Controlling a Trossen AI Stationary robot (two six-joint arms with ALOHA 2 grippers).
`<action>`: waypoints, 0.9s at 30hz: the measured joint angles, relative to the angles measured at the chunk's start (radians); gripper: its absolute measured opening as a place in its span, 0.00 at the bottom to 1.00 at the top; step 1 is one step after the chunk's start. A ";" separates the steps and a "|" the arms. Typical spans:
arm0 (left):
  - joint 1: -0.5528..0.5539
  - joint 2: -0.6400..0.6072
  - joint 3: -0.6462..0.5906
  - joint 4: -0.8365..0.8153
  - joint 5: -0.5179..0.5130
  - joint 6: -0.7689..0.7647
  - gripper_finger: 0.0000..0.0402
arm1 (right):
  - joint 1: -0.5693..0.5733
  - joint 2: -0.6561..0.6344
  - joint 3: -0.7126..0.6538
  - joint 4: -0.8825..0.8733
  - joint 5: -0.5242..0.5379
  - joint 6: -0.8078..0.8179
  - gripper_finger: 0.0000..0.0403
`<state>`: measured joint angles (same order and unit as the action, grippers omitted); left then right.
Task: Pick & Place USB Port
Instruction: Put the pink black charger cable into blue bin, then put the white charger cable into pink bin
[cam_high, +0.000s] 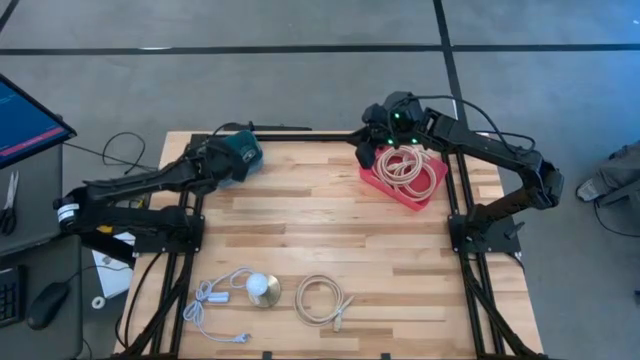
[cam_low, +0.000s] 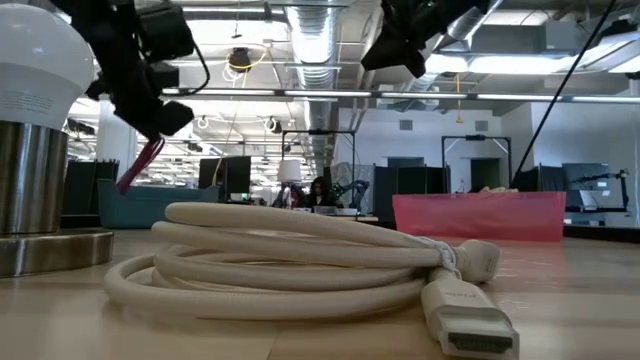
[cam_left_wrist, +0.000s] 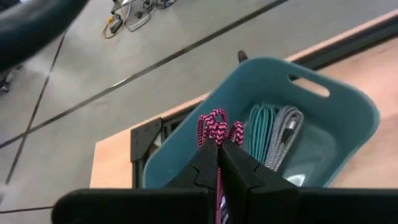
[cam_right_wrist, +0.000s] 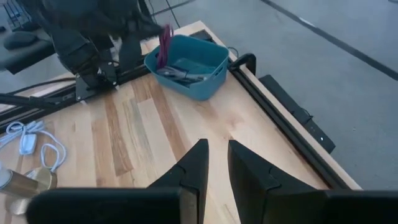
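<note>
A teal basket (cam_high: 247, 147) stands at the table's far left, with a teal cable (cam_left_wrist: 258, 127) and a grey cable (cam_left_wrist: 287, 130) lying in it. My left gripper (cam_left_wrist: 219, 144) hovers over the basket, shut on a pink-and-black braided cable (cam_left_wrist: 216, 121). At the far right, a red tray (cam_high: 372, 178) holds coiled beige cables (cam_high: 410, 168). My right gripper (cam_right_wrist: 217, 146) hangs above the tray's far-left corner with a narrow gap between its fingers and nothing in it. My left gripper pinches the braided cable between its two fingers, with a bunch of small loops (cam_left_wrist: 214, 117) sticking out past the fingertips. The fingers slant downward toward the basket. The rest of the cable (cam_low: 140, 165) hangs slack below the gripper, over the basket's inside (cam_right_wrist: 165, 43).
Near the table's front edge lie a coiled beige cable (cam_high: 322, 298), a round lamp on a brass base (cam_high: 265, 290) and a thin white cable (cam_high: 215, 300). The wooden middle of the table (cam_high: 320, 220) is bare. A monitor (cam_high: 25, 120) stands off the left side.
</note>
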<state>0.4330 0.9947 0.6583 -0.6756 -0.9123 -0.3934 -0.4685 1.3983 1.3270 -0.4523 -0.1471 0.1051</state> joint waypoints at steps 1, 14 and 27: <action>0.002 0.000 -0.018 0.024 -0.001 0.001 0.01 | 0.000 0.000 0.000 0.007 0.000 0.000 0.13; 0.005 0.000 -0.150 0.289 -0.052 -0.009 0.12 | 0.003 0.000 0.000 0.031 -0.006 0.000 0.13; -0.001 -0.027 -0.150 0.527 0.007 0.021 0.44 | 0.001 0.000 0.000 0.026 -0.009 -0.002 0.13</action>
<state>0.4319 0.9681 0.5079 -0.1485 -0.9055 -0.3724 -0.4671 1.3983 1.3270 -0.4263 -0.1558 0.1026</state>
